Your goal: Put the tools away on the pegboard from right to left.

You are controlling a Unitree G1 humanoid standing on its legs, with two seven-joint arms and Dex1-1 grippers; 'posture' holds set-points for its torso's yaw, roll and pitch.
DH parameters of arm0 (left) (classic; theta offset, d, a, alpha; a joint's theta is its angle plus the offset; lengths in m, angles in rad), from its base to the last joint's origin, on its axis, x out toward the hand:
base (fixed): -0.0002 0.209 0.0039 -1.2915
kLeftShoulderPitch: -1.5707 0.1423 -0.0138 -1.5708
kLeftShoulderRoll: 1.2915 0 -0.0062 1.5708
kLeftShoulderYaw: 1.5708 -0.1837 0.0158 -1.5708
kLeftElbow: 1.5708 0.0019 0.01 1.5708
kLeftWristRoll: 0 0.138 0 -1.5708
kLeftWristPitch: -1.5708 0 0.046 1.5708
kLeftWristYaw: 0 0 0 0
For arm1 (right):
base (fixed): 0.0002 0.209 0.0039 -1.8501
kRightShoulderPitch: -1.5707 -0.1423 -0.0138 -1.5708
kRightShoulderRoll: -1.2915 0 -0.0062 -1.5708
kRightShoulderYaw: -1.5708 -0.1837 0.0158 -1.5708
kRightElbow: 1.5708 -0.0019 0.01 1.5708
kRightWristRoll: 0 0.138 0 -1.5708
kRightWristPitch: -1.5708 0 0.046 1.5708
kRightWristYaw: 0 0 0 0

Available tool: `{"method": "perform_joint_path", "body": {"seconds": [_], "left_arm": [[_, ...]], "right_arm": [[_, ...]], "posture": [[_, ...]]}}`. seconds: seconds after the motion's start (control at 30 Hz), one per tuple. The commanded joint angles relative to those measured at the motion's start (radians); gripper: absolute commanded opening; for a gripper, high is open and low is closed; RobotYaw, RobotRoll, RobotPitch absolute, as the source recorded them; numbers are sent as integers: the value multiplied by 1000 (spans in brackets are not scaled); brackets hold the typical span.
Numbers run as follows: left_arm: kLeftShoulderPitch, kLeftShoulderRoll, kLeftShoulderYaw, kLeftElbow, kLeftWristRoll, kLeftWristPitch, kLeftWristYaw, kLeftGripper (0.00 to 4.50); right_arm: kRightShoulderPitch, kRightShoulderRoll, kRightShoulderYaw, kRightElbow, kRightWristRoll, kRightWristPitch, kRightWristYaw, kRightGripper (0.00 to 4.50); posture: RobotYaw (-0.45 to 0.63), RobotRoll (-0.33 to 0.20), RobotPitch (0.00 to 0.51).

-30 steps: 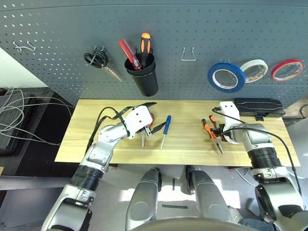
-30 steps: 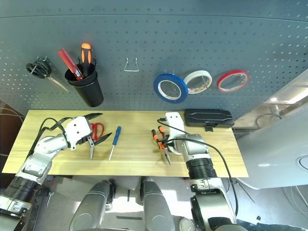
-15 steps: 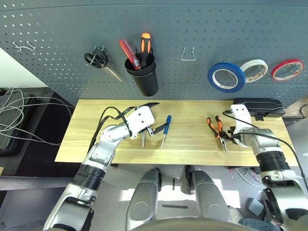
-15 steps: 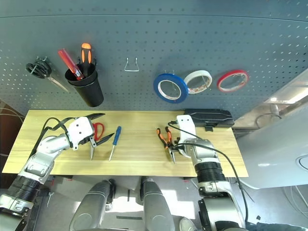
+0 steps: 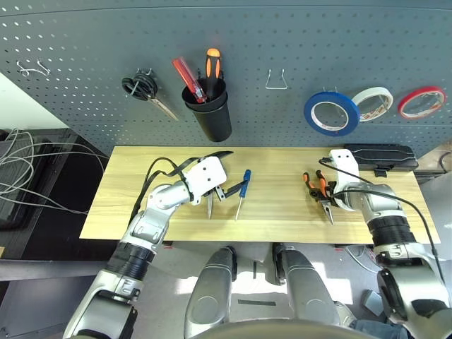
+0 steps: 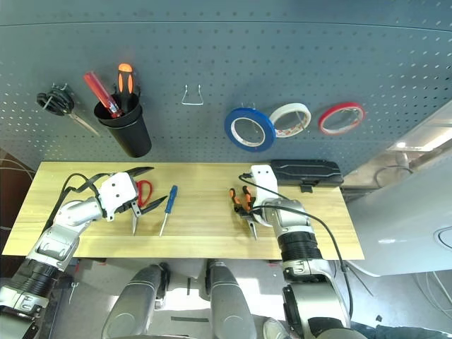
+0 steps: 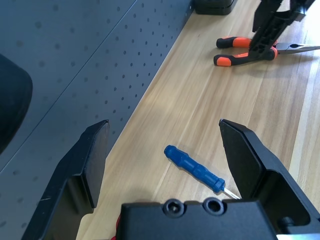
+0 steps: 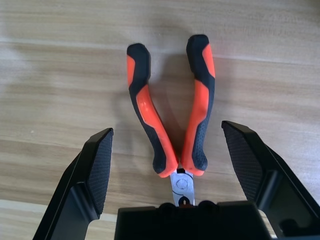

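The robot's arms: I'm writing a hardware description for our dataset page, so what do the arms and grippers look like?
Both forearms are silver metal with black ribbed wrist rings. Each ends in a white housing, the left gripper and right gripper, carrying two black, wedge-shaped fingers. Black cables loop loosely from each housing back along the arm.

Left tool [image 5: 224, 192] hides most of the red-handled scissors [image 6: 143, 191].

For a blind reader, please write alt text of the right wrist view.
Orange-and-black-handled pliers lie flat on the wooden table, handles spread in a V. The right gripper is open, one black finger on each side of them.
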Motion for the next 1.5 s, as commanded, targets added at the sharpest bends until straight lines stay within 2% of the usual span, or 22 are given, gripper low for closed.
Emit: {"method": "perform_joint_path", "body": {"seconds": [0.03,0.3,0.47,0.57,0.67,0.77,0.8,0.9,1.1,1.13,1.23,1.5], "left_arm": [[21,3,-10,3,10,2,0,4500],[21,1,-11,3,11,3,2,4500],[18,0,-14,7,14,9,1,4500],[11,12,-43,17,42,82,-24,4500],[9,32,-93,22,77,132,-70,4500],[8,37,-117,9,84,169,-97,4500],[7,39,-124,5,88,175,-105,4500],[5,37,-132,-8,93,195,-112,4500],[3,35,-131,-12,91,202,-116,4500],[3,35,-131,-11,91,202,-116,4500],[5,35,-128,-9,88,199,-115,4500],[23,43,-121,-14,83,192,-113,4500]], "right_arm": [[11,24,24,11,-16,39,-18,4474],[26,58,31,-3,-30,54,-54,4474],[62,45,23,-10,-43,39,-62,4474],[93,27,18,-15,-46,27,-57,4474],[119,15,11,-11,-45,-1,-56,3817],[133,12,6,0,-45,-28,-57,2741],[136,11,6,3,-45,-35,-57,2521],[152,12,6,10,-47,-63,-58,2409],[187,6,22,-4,-62,-111,-53,551],[191,5,23,-7,-63,-113,-52,483],[200,0,21,-22,-57,-95,-39,483],[246,-33,21,-121,-42,-5,8,3257]], "posture": [[20,0,267],[24,0,270],[22,0,272],[23,0,270],[21,0,268],[19,0,266],[18,0,265],[17,0,262],[16,0,259],[16,0,259],[14,0,255],[15,0,254]]}}
